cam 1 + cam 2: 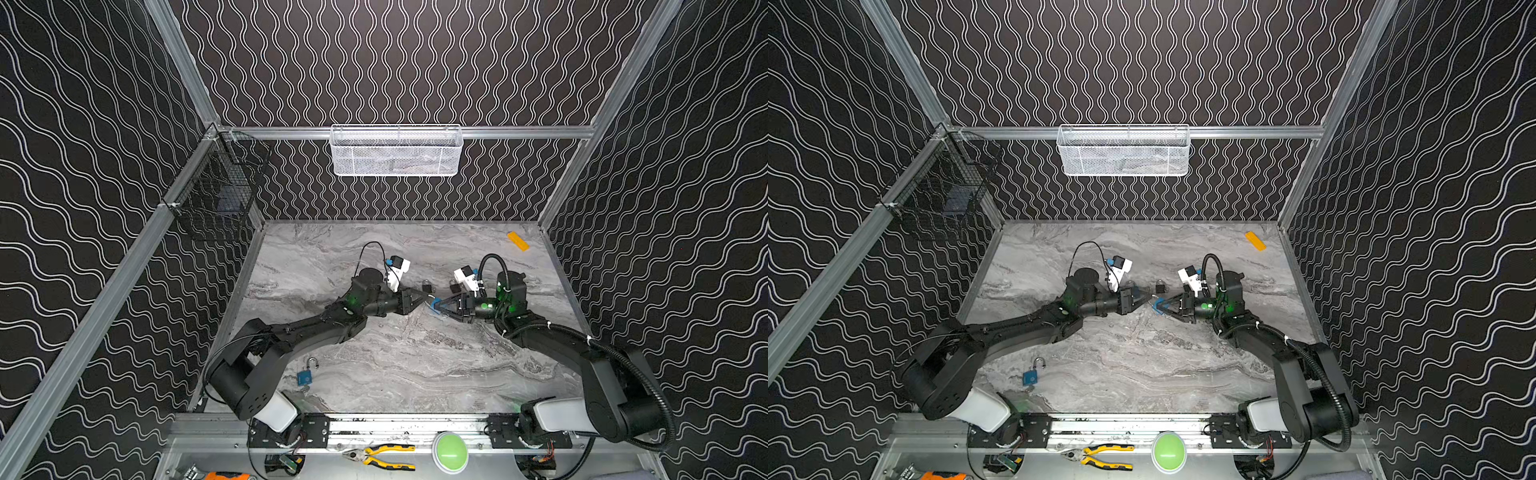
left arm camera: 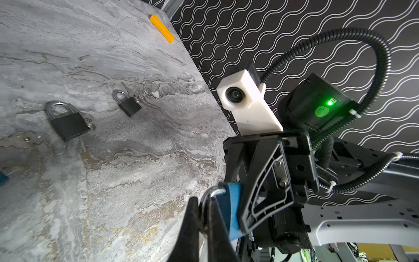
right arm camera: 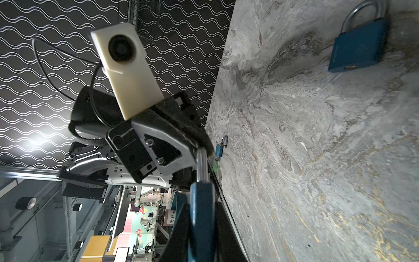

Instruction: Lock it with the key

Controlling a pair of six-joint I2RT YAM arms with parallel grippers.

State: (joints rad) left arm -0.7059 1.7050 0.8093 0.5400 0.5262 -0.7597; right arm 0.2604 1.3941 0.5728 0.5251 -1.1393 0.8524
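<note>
Three walls (image 1: 395, 62) close the cell, all covered in black paper with thin white wavy lines. Aluminium rails (image 1: 519, 132) run up the corners and across the back wall. On the back rail hangs a white mesh basket (image 1: 395, 151), and on the left wall hangs a black wire basket (image 1: 216, 187). The desk (image 1: 395, 374) has a grey marble surface with darker veins and some brownish streaks. In the right wrist view a bright patch of light (image 3: 38, 140) reflects on the wall.
</note>
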